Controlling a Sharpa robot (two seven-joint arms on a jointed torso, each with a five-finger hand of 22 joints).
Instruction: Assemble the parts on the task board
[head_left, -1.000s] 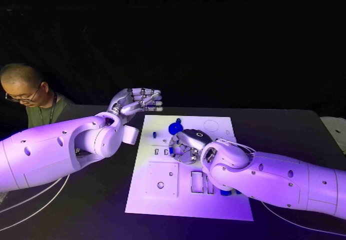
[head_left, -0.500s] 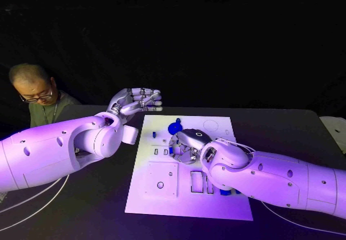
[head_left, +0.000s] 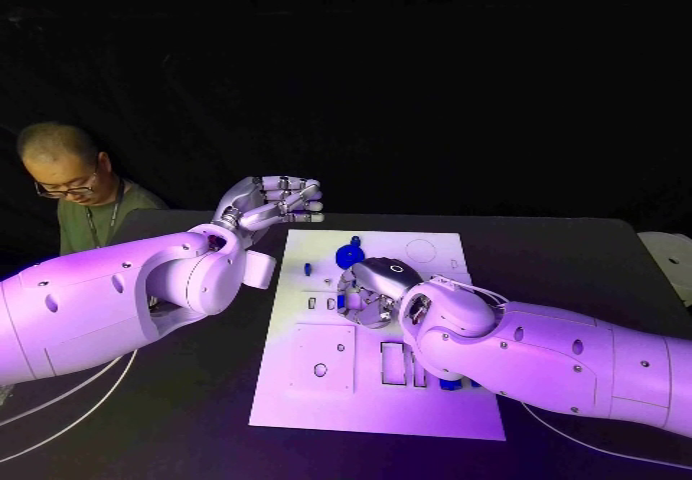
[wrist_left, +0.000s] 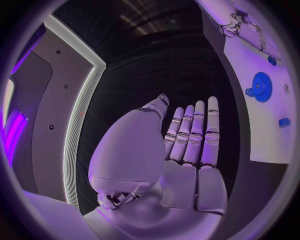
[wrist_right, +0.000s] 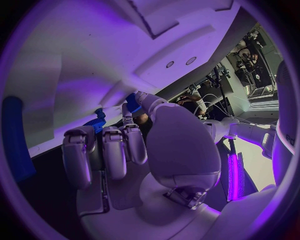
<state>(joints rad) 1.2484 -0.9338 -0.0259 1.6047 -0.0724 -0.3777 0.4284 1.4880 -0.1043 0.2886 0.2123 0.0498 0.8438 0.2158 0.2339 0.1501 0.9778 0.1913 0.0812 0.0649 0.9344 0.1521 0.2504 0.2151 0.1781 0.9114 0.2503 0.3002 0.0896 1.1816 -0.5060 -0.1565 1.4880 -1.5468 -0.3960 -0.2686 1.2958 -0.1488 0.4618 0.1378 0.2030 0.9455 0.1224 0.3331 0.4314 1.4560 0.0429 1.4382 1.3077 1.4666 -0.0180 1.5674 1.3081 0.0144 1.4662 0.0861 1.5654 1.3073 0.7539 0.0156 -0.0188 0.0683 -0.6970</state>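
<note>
While the flat white rectangular task board (head_left: 378, 340) lies in the middle of the black tabletop (head_left: 577, 260), several small blue parts are on it: a round blue gear (head_left: 351, 257) stands near the far edge of the board, a small blue peg (head_left: 307, 268) is just beside it to the left, and a blue cylinder (head_left: 451, 383) shows at the board's right side, partly hidden under the right arm. The right silver hand (head_left: 378, 291) rests low over the middle of the board, its fingers (wrist_right: 103, 150) curled downward; in the right wrist view a small blue piece (wrist_right: 95, 122) sits at the fingertips, so the hand seems to pinch it between thumb and finger. The left silver hand (head_left: 271, 205) hangs in the air beyond the board's far left corner, well apart from it. In the left wrist view its fingers (wrist_left: 194, 130) are straight and side by side, holding nothing.
</note>
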